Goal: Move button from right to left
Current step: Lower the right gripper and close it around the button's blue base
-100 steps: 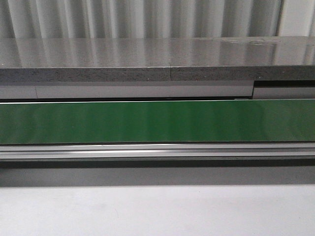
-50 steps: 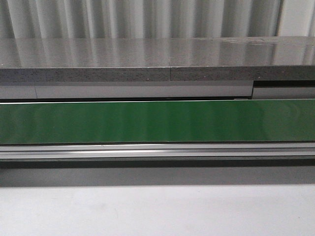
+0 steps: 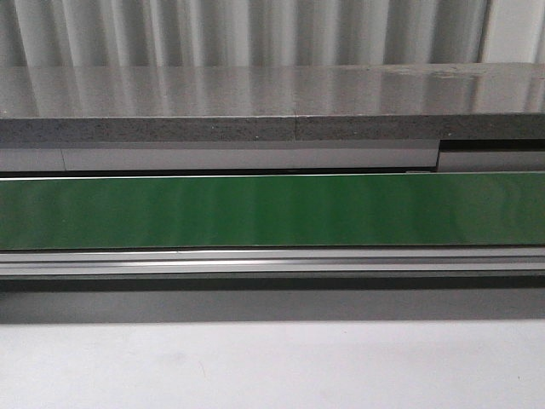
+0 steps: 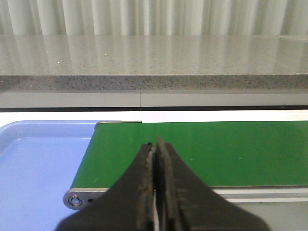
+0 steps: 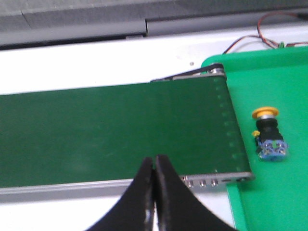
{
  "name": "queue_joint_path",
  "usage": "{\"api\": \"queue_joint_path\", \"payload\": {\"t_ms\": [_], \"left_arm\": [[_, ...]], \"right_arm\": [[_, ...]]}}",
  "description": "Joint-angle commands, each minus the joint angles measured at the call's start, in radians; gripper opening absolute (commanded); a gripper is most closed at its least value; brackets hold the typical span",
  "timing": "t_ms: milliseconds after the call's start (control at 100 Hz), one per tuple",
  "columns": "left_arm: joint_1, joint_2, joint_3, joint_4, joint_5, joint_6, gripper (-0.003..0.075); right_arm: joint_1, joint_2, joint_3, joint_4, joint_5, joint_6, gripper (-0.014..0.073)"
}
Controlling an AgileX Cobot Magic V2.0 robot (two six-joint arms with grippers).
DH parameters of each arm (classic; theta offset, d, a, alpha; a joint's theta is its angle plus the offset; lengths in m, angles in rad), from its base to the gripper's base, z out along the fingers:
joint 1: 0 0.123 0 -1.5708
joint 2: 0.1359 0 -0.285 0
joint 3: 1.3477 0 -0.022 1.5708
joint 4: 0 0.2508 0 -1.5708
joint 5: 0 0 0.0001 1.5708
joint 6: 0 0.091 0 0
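The button [image 5: 268,133], with a yellow mushroom head, black collar and clear-and-blue block, lies on its side on a green tray [image 5: 269,192] beside the end of the green conveyor belt [image 5: 110,130] in the right wrist view. My right gripper [image 5: 154,159] is shut and empty over the belt's near edge, well apart from the button. My left gripper [image 4: 154,144] is shut and empty above the belt's other end [image 4: 202,151]. Neither gripper nor the button shows in the front view, only the belt [image 3: 272,210].
A pale blue tray [image 4: 38,163] lies past the belt's end in the left wrist view. A grey stone-like ledge [image 3: 272,106] runs behind the belt. Red and black wires [image 5: 269,29] lie beyond the green tray. A white table surface [image 3: 272,366] lies in front.
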Motion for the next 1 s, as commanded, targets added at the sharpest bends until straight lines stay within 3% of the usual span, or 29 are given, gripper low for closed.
{"api": "queue_joint_path", "payload": {"t_ms": [0,90,210,280,750,990], "left_arm": [[-0.003,-0.036,0.025,-0.001,-0.082,-0.007,-0.002],[-0.003,-0.036,0.025,-0.001,-0.082,-0.007,-0.002],[-0.003,-0.036,0.025,-0.001,-0.082,-0.007,-0.002],[-0.003,-0.036,0.025,-0.001,-0.082,-0.007,-0.002],[-0.003,-0.036,0.025,-0.001,-0.082,-0.007,-0.002],[-0.003,-0.036,0.025,-0.001,-0.082,-0.007,-0.002]], "right_arm": [[-0.006,0.065,-0.082,-0.029,0.033,-0.005,-0.0041],[-0.006,0.14,-0.144,-0.037,0.115,-0.009,0.009],[-0.008,0.245,-0.215,-0.043,0.166,-0.011,0.0449],[-0.021,0.296,-0.253,-0.047,0.175,-0.011,0.0573],[-0.366,0.729,-0.483,-0.043,0.281,0.022,0.055],[-0.421,0.933,-0.584,-0.043,0.318,0.014,0.055]]}}
